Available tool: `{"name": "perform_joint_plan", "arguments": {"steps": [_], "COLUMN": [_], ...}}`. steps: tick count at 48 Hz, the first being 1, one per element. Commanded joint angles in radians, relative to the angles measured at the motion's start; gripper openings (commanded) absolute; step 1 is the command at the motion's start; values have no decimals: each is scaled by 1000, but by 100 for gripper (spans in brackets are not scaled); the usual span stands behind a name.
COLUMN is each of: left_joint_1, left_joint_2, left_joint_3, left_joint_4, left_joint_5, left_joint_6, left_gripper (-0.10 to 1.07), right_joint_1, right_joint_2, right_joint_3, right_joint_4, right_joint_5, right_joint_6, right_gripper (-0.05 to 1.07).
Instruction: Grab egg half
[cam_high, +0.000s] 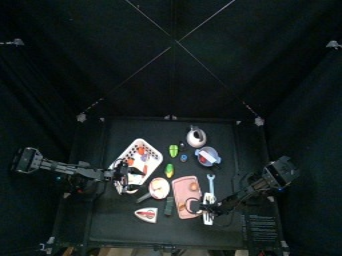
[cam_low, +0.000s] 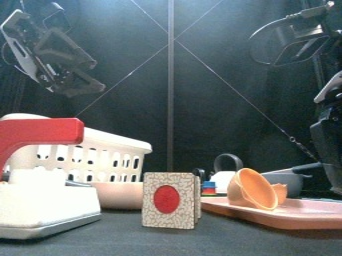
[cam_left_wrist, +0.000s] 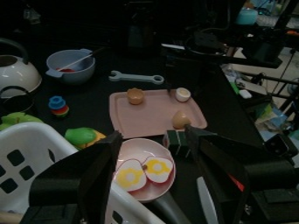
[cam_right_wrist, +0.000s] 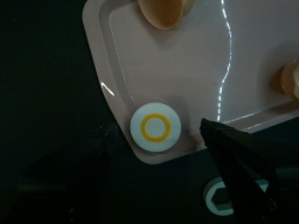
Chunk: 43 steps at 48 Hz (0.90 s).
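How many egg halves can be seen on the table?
1. Two apple halves lie side by side in the small pink pan in the left wrist view. One egg half lies at a corner of the pink tray. Others may be hidden.

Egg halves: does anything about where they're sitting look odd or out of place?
Slightly. Two apple halves lie cut side up in the pink pan, but an egg half sits alone in a corner of the pink tray, right against its rim. Nothing looks spilled or broken.
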Motion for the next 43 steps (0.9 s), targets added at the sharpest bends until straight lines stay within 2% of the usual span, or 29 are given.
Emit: {"name": "perform_joint_plan", "arguments": {"steps": [1,43], "left_joint_1": [0,3], "left_joint_2": [0,0], "left_joint_3": [-20,-8], "left_joint_4": [-3,-17], "left_joint_5": [-9,-5], "left_joint_6": [-2,0], "left_gripper": [94,94], "right_joint_1": [-15,-26], "right_joint_2": [-6,-2], "right_joint_3": [-17,-5], "right_joint_4": [-8,2], "right_joint_5": [-15,-20], "right_joint_6": [-2,0], "right_gripper": [104,103]}}
